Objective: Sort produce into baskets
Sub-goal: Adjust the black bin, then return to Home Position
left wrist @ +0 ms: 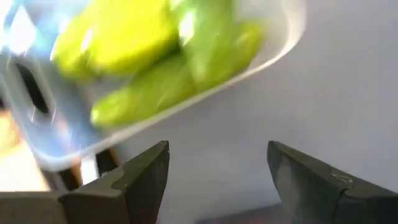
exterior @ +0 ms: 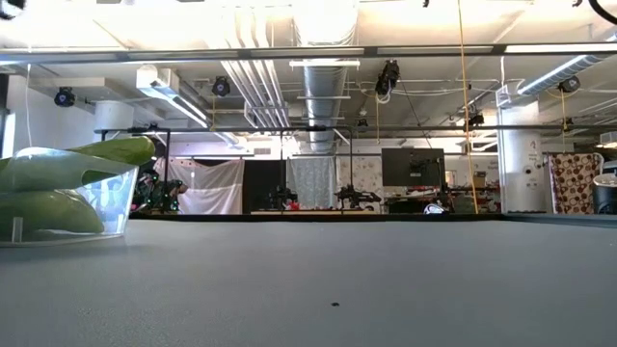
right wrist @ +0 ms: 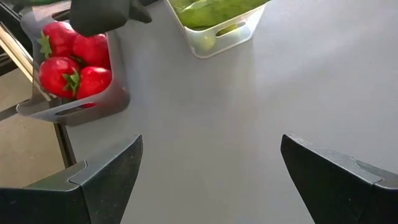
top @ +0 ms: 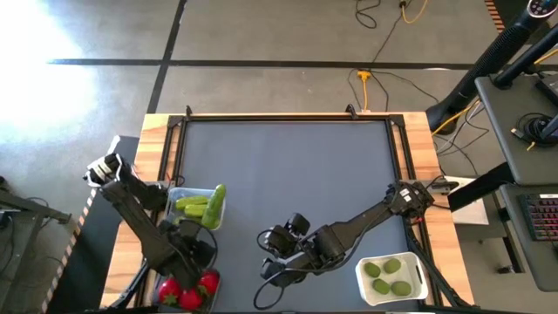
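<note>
Mostly sorted: glossy light-green cucumbers [top: 200, 206] fill the clear basket [top: 172, 195].
They lie lengthwise across it; left gripper [left wrist: 217, 180] and right gripper [right wrist: 208, 180] both spread, empty.

No writing, label, brand mark, number or sign can be read anywhere here, not on the table, the baskets, the arms or the equipment in the room behind.
</note>
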Action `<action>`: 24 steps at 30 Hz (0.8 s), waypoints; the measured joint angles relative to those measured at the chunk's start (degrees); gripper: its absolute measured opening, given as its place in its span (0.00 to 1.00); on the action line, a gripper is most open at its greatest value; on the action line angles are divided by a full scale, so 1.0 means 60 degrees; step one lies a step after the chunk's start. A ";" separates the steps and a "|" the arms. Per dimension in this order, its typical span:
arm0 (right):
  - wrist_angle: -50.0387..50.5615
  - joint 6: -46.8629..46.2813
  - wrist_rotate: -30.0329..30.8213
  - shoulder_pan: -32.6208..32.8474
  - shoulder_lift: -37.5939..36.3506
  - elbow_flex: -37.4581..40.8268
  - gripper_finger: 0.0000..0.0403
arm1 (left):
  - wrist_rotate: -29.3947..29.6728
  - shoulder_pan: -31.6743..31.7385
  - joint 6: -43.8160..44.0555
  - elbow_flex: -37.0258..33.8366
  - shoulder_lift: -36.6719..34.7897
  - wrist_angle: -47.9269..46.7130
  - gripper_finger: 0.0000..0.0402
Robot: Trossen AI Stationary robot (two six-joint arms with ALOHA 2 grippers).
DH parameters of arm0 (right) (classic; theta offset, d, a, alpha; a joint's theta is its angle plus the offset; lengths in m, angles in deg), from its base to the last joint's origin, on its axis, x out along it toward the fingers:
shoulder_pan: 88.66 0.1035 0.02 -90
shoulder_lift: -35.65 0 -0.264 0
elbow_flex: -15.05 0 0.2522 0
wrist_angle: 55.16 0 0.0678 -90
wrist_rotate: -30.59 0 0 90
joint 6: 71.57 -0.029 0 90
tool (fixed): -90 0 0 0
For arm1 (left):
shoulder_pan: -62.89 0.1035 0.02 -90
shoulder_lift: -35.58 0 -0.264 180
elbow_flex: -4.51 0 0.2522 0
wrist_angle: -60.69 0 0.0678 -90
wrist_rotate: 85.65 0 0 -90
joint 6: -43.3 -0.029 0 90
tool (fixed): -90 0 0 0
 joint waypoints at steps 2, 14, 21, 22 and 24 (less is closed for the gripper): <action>0.0017 0.0027 0.0000 0.0000 -0.0039 0.0000 0.93 | 0.0501 0.0357 -0.1002 0.0061 -0.0259 0.0105 0.63; 0.2665 0.1730 0.0735 -0.0485 -0.0484 -0.0709 0.91 | 0.3642 0.2830 -1.0539 0.0067 -0.1614 0.6226 0.63; 0.4741 0.3111 0.2356 -0.1541 -0.0494 -0.0689 0.80 | 0.4050 0.3146 -1.6366 0.0108 -0.1769 0.9525 0.63; 0.4821 0.3374 0.2736 -0.1755 -0.0490 -0.0658 0.79 | 0.4616 0.3217 -1.6724 0.0107 -0.1912 0.9387 0.63; 0.4789 0.4126 0.3078 -0.2200 -0.0490 -0.0567 0.76 | 0.5512 0.3500 -1.7640 0.0196 -0.2311 0.9000 0.63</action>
